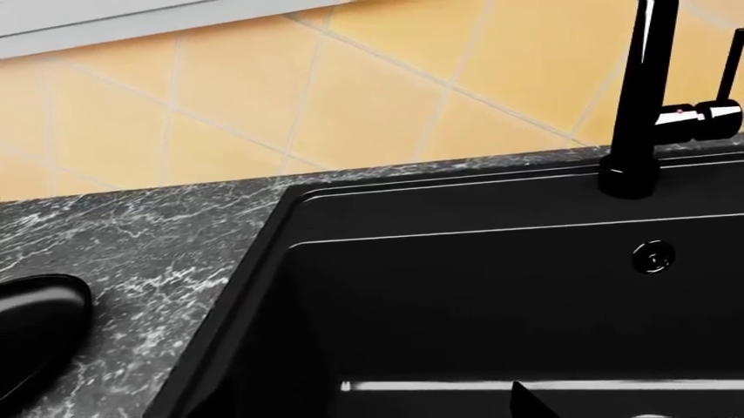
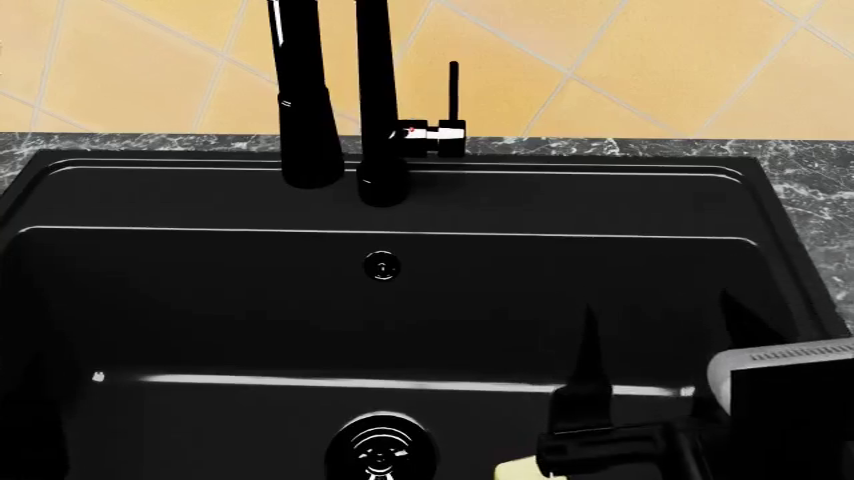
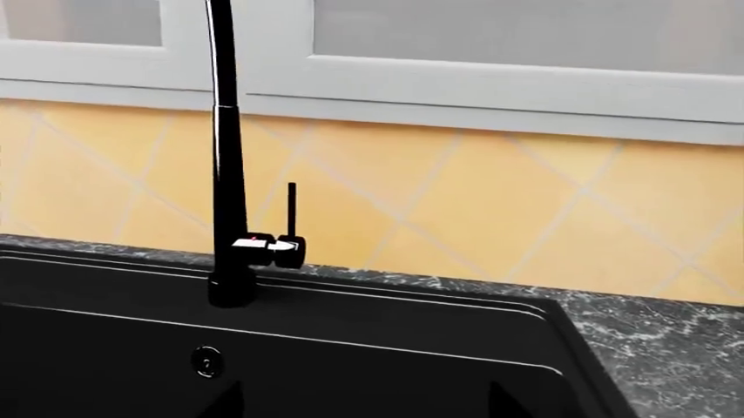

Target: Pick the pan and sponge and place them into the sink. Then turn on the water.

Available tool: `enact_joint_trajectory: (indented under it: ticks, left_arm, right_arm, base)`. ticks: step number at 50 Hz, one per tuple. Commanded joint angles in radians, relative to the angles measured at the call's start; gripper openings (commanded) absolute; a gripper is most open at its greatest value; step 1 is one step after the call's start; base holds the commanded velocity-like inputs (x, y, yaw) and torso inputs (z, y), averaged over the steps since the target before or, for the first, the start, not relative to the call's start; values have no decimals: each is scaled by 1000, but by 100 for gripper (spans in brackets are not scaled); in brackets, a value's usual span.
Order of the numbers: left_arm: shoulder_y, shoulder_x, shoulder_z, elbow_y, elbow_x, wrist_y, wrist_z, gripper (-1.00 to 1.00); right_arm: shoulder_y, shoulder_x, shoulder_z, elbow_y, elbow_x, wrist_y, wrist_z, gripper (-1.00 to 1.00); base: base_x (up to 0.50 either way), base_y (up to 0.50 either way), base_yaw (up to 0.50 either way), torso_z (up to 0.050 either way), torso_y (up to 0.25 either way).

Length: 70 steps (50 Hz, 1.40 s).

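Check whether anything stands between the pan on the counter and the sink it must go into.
Nothing visible does. In the left wrist view the pan lies on the marble counter beside the sink, and only a strip of counter shows between it and the sink's rim.

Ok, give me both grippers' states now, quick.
Left gripper: cannot tell, only a dark sliver shows in its wrist view.
Right gripper: open, fingers spread wide over the sink, holding nothing.
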Motion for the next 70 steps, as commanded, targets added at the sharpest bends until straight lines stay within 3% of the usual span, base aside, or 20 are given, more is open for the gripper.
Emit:
enact_joint_trajectory:
  ticks: [1, 59, 70]
  left_arm:
    - [-34, 42, 5, -17, 17, -7, 24, 100]
    - [-38, 33, 30, -25, 16, 12, 20, 100]
    - [-40, 20, 37, -21, 7, 6, 29, 100]
  right_arm:
    - [-30, -12, 29, -13, -17, -14, -19, 100]
    - [-59, -18, 52, 0, -11, -16, 31, 100]
    - [-58, -23, 53, 5, -7, -18, 34, 100]
  base:
    - [0, 273, 0, 0, 0]
    - [-10, 473, 0, 0, 0]
    - [0, 54, 0, 0, 0]
